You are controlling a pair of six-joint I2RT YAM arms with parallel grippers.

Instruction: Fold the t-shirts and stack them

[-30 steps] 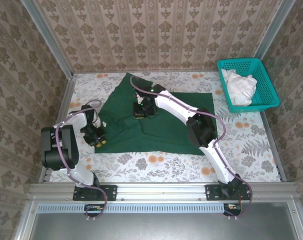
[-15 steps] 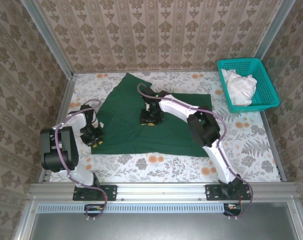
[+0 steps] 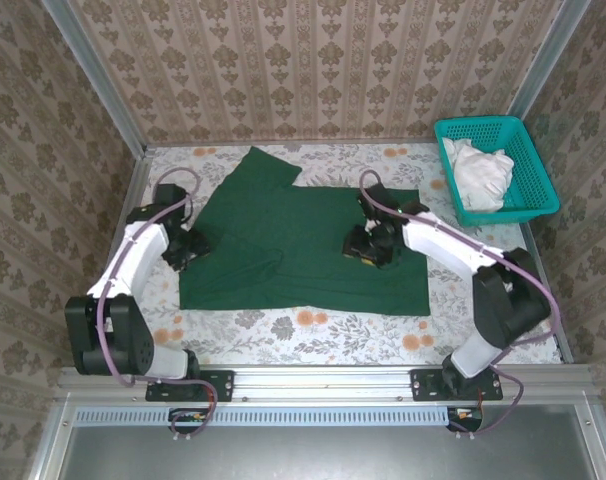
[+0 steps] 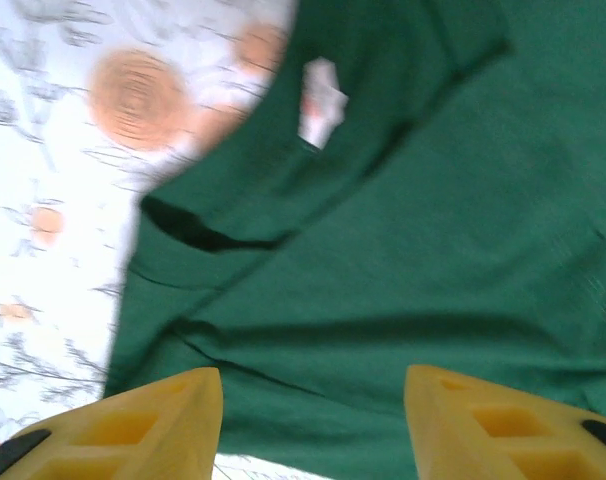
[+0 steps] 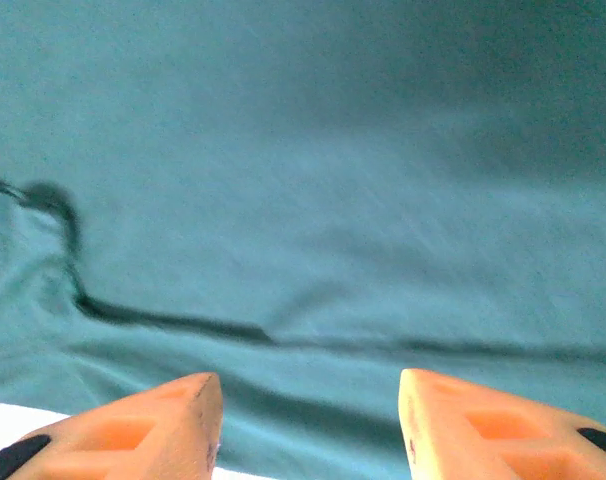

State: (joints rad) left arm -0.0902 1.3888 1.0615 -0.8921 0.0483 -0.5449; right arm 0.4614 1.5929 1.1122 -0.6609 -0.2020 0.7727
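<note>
Two arms are hovering above the cloth, and we have one shirt to watch. The dark green t-shirt [image 3: 303, 250] lies spread flat across the middle of the flowered table [image 3: 439, 310], with one sleeve [image 3: 268, 165] poking toward the far wall.

Over on the left, the left gripper [image 3: 190, 248] sits right at the shirt's left edge. From its wrist camera we see the yellow fingers [image 4: 153, 420] standing apart with nothing between them, just green fabric underneath. Beyond them are the collar and the small white neck label [image 4: 321, 100], with bare tablecloth beside them.

Across on the right, the right gripper [image 3: 368, 247] is over the shirt's right half. Its orange fingers [image 5: 143, 430] are parted about as widely and hold nothing. Below them we see smooth cloth with one long crease [image 5: 183, 325] running across. Neither set of tips actually touches the fabric.

Up in the far right corner, well apart from the shirt, sits the teal basket [image 3: 536, 195] with a bundle of white cloth [image 3: 480, 172] inside.
</note>
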